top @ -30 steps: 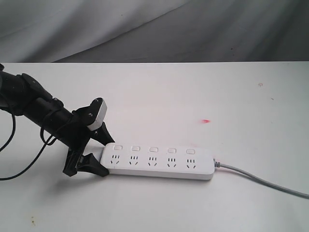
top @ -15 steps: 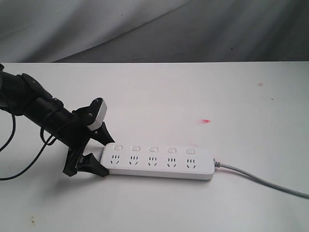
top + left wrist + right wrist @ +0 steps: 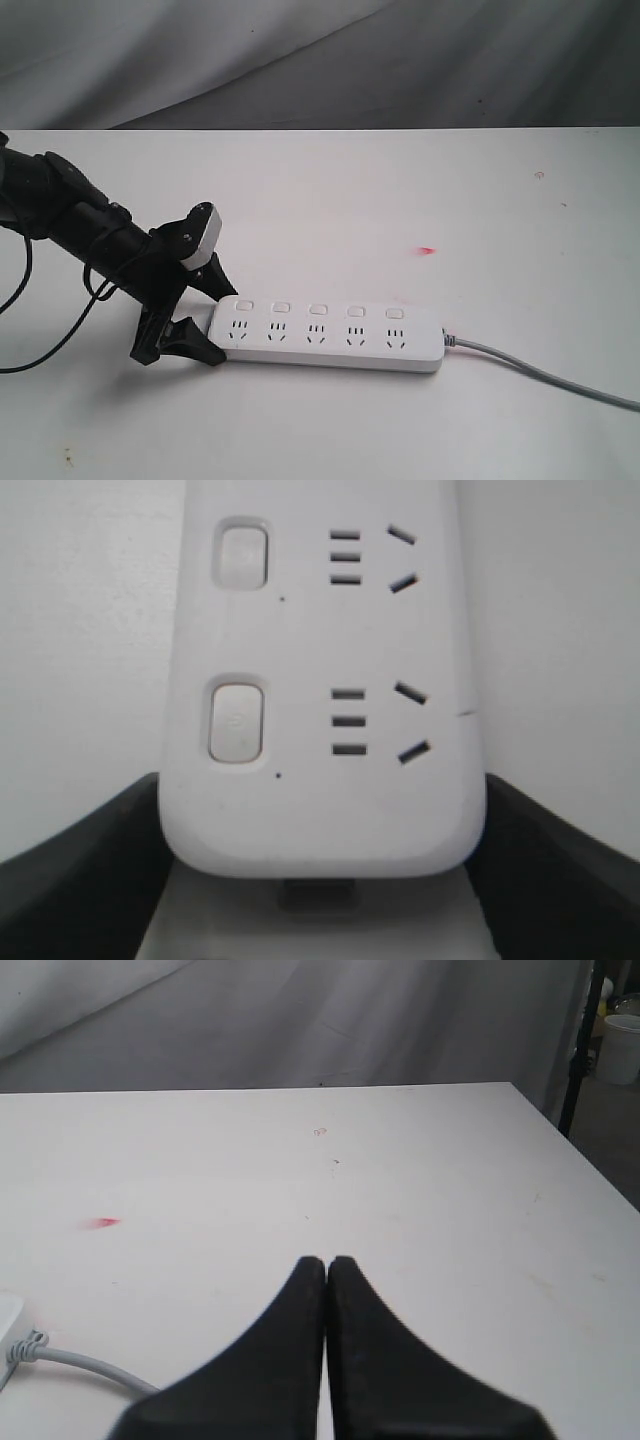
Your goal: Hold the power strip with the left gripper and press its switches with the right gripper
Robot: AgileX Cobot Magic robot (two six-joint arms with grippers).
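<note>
The white power strip point(image 3: 330, 337) lies flat on the white table, sockets up, its grey cord point(image 3: 540, 375) trailing right. A row of five switches point(image 3: 318, 309) runs along its far side. My left gripper point(image 3: 215, 320) is shut on the strip's left end, one black wedge jaw against each long side. In the left wrist view the power strip point(image 3: 320, 680) fills the space between the jaws of the left gripper point(image 3: 322, 780), with the nearest switch point(image 3: 237, 721) unpressed. My right gripper point(image 3: 327, 1260) is shut on nothing above bare table, right of the cord point(image 3: 80, 1362). It is outside the exterior view.
A small red mark point(image 3: 427, 250) sits on the table beyond the strip. A black cable point(image 3: 20, 290) hangs from the left arm. The table's right edge point(image 3: 585, 1150) shows in the right wrist view, a white bucket point(image 3: 622, 1048) beyond it. Grey cloth backs the table.
</note>
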